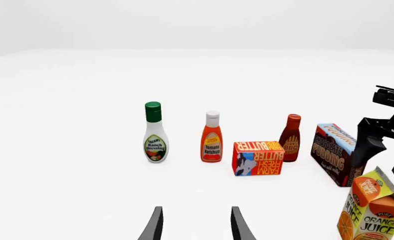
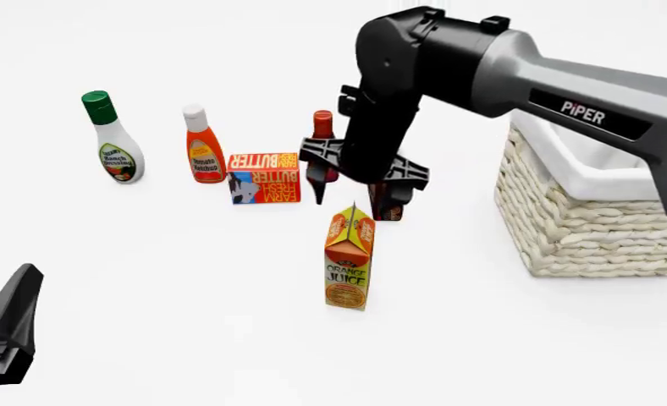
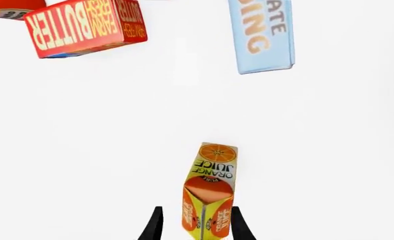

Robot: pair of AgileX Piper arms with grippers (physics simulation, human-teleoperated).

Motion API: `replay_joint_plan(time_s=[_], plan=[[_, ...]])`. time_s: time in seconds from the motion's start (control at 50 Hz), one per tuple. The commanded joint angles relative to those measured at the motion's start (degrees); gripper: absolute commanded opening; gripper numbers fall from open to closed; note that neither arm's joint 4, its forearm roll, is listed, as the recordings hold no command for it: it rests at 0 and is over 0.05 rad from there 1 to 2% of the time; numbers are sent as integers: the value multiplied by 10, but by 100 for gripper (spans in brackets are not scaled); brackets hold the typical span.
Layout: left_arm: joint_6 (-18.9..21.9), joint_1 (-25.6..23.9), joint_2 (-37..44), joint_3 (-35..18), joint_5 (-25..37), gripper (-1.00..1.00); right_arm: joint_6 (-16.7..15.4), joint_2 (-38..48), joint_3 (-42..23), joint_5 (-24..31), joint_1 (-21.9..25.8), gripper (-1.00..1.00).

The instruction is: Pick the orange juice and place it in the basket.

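1. The orange juice point(image 2: 350, 259) is shown upright on the white table point(image 2: 175, 271), in front of the row of groceries and well apart from the basket point(image 2: 593, 211) at the right.
2. The carton is judged stiff but crushable under a hard squeeze, light to moderate in weight, with smooth printed faces that may slip. A hold across two flat opposite faces, below the folded peak, is judged best; the tall narrow shape may be tipped by a side knock.
3. The right gripper point(image 3: 195, 225) is seen above the carton with its fingers parted on either side of the peak; nothing is grasped. Whether the tips touch the carton cannot be told from the wrist view.
4. The left gripper point(image 1: 195, 225) is held parted and empty, low at the near left, far from the carton.
5. The table is plain, white and smooth. The butter box point(image 2: 263, 177), the brown pudding box point(image 1: 337, 152), the ketchup point(image 2: 205, 145) and the ranch dressing point(image 2: 114, 139) stand behind, leaving free room around the carton.
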Motion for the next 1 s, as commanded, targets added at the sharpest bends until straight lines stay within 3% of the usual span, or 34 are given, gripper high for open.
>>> replay_joint_plan(time_s=[0.02,1.0], plan=[[0,1,-3,1,1,100,4,-8,5,6,8,100],[0,1,-3,1,1,100,-3,-4,28,6,0,100]])
